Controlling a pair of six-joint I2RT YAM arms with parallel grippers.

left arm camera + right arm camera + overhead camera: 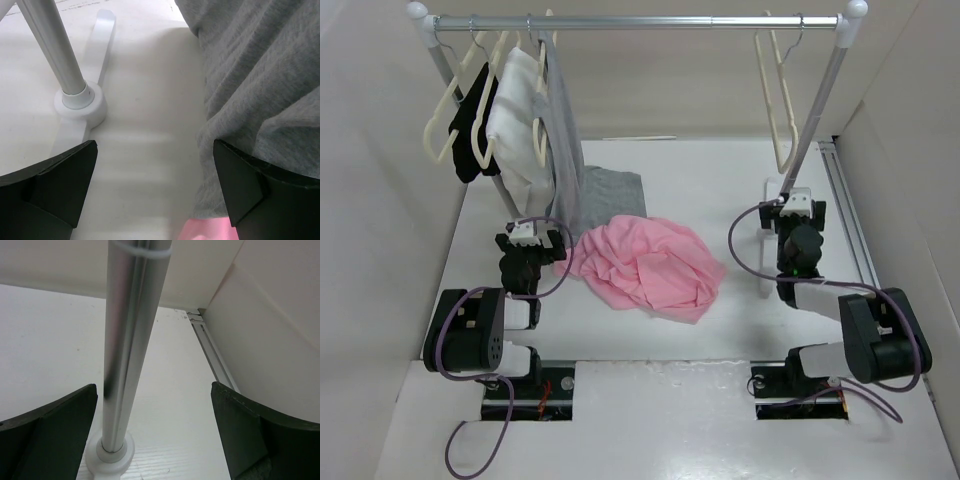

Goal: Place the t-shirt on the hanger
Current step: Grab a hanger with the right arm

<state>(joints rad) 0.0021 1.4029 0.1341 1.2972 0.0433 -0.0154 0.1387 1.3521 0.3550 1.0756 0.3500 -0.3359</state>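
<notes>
The light pink t-shirt (pixel 645 262) lies crumpled on the white table between the two arms; a small edge of it shows at the bottom of the left wrist view (pixel 210 231). The empty cream hanger (pixel 776 95) hangs by its hook from the right end of the rail. My left gripper (pixel 532 238) is open and empty, low over the table just left of the shirt (pixel 155 192). My right gripper (pixel 795 206) is open and empty by the rack's right post (pixel 122 340), below the hanger (pixel 155 435).
The clothes rack (pixel 640 20) spans the back of the table. Other cream hangers with black (pixel 472 120), white (pixel 518 125) and grey (pixel 560 130) garments hang at its left end. The grey garment (pixel 260 75) reaches the table beside the left gripper. The rack's left foot (pixel 80 102) and walls are close.
</notes>
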